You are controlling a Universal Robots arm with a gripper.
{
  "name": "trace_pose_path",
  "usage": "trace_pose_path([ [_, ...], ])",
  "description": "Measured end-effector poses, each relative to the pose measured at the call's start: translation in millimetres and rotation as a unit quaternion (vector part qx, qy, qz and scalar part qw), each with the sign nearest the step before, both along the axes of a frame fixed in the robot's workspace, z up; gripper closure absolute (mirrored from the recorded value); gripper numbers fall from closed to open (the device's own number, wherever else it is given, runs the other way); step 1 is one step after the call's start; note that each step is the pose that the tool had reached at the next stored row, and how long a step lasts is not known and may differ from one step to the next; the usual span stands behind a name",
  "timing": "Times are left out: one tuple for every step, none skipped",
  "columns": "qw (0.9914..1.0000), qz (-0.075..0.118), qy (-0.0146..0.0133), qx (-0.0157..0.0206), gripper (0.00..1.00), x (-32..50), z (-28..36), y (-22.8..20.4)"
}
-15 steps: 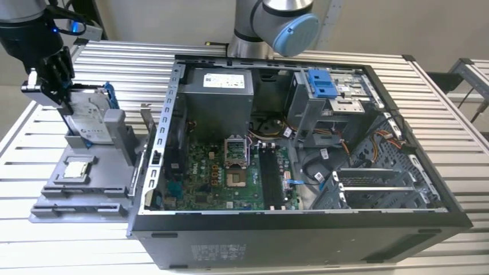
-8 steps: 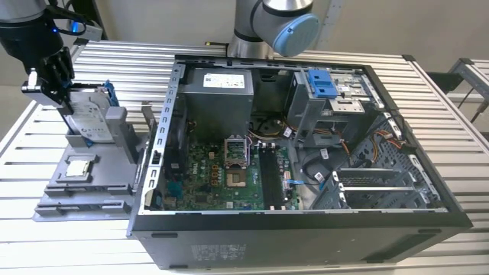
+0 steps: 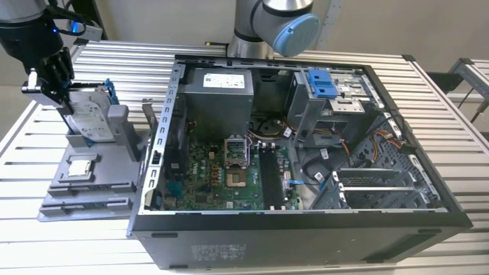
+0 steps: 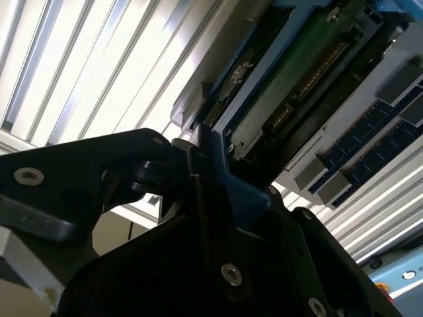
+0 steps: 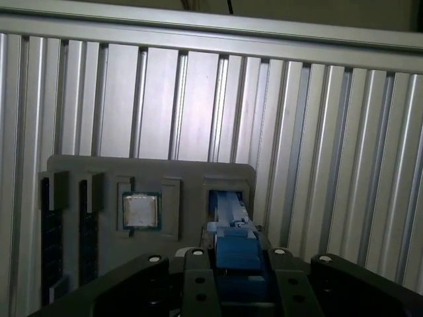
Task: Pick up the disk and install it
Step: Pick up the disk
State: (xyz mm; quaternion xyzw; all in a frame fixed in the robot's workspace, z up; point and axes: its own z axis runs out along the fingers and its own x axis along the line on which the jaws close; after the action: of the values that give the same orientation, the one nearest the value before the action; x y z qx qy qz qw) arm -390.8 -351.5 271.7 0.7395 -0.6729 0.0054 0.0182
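No print can be read here. A white label (image 3: 225, 80) sits on the grey power supply (image 3: 217, 103) inside the computer case (image 3: 306, 229), its lines too small to make out. The disk (image 3: 86, 120) carries a white printed sticker (only grey smudges of text show). Faint markings (image 3: 217, 252) on the case's outer wall are also illegible.

1. the parts holder (image 3: 84, 195) lies on the table (image 3: 46, 252), just beside the open computer case (image 3: 306, 240), on the exterior view's left.
2. the disk (image 3: 86, 119) stands upright in the holder's far slot.
3. the processor chip (image 3: 79, 167) lies flat in a holder recess, nearer the camera.
4. the gripper (image 3: 63, 98) sits over the disk's upper edge, fingers pressed against both sides.
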Motion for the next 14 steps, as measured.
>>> trace_pose_path([
  [1.00000,0.000,0.0001,0.0000,1.00,0.0,0.0,0.0],
  [1.00000,0.000,0.0000,0.0000,1.00,0.0,0.0,-0.1],
  [1.00000,0.000,0.0000,0.0000,1.00,0.0,0.0,-0.2],
  [1.00000,0.000,0.0000,0.0000,1.00,0.0,0.0,-0.3],
  [1.00000,0.000,0.0000,0.0000,1.00,0.0,0.0,-0.3],
  [1.00000,0.000,0.0000,0.0000,1.00,0.0,0.0,-0.4],
  [1.00000,0.000,0.0000,0.0000,1.00,0.0,0.0,-0.4],
  [1.00000,0.000,0.0001,0.0000,1.00,0.0,0.0,-0.5],
  [1.00000,0.000,0.0000,0.0000,1.00,0.0,0.0,-0.5],
  [1.00000,0.000,0.0001,0.0000,1.00,0.0,0.0,-0.7],
  [1.00000,0.000,0.0000,0.0000,1.00,0.0,0.0,-0.7],
  [1.00000,0.000,0.0000,0.0000,1.00,0.0,0.0,-0.8],
  [1.00000,0.000,0.0001,0.0000,1.00,0.0,0.0,-1.3],
  [1.00000,0.000,0.0001,0.0000,1.00,0.0,0.0,-1.9],
])
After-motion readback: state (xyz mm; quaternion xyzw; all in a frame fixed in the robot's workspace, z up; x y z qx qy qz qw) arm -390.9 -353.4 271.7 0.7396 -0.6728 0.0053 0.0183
